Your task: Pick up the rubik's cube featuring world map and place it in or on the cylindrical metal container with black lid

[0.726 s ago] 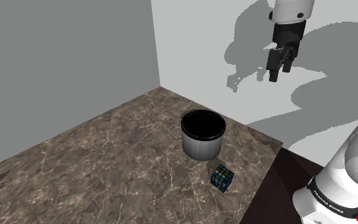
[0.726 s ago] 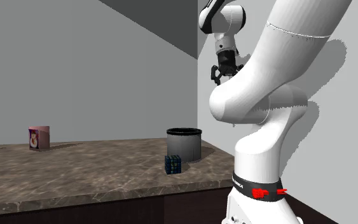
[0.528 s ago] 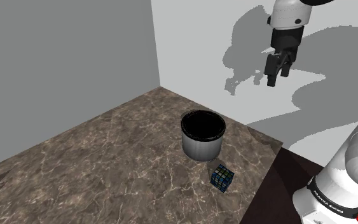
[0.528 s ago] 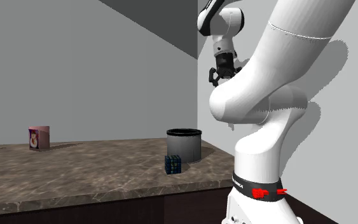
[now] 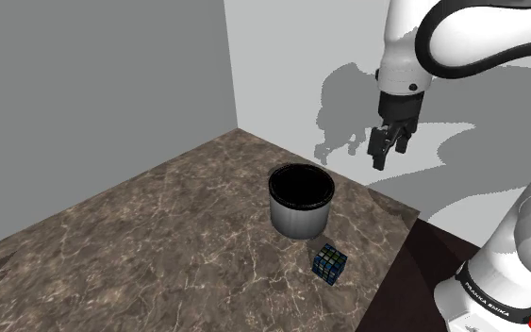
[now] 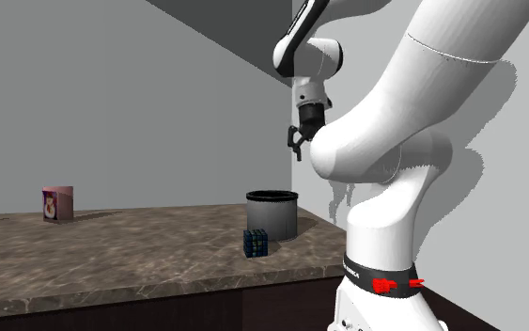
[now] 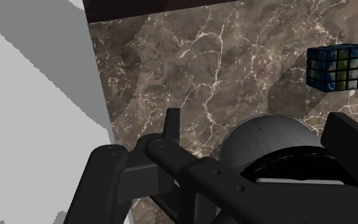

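arm [image 6: 441, 75]: white rounded links; joints [image 5: 421, 44]: dark; tool [image 5: 379, 158]: all black; base band [image 6: 384, 270]: black, red marks

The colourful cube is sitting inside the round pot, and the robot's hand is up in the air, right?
Not quite. The shoulder view shows the cube on the counter beside the pot, not inside it and not touching it. The gripper is up in the air.

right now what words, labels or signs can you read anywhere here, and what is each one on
"FRANKA EMIKA": on the black band around the arm's base, small but legible in the shoulder view.
Red marks on that band: too small to read.
Pink box: a picture on its face, any words too small to read.
Cube and container: no text.
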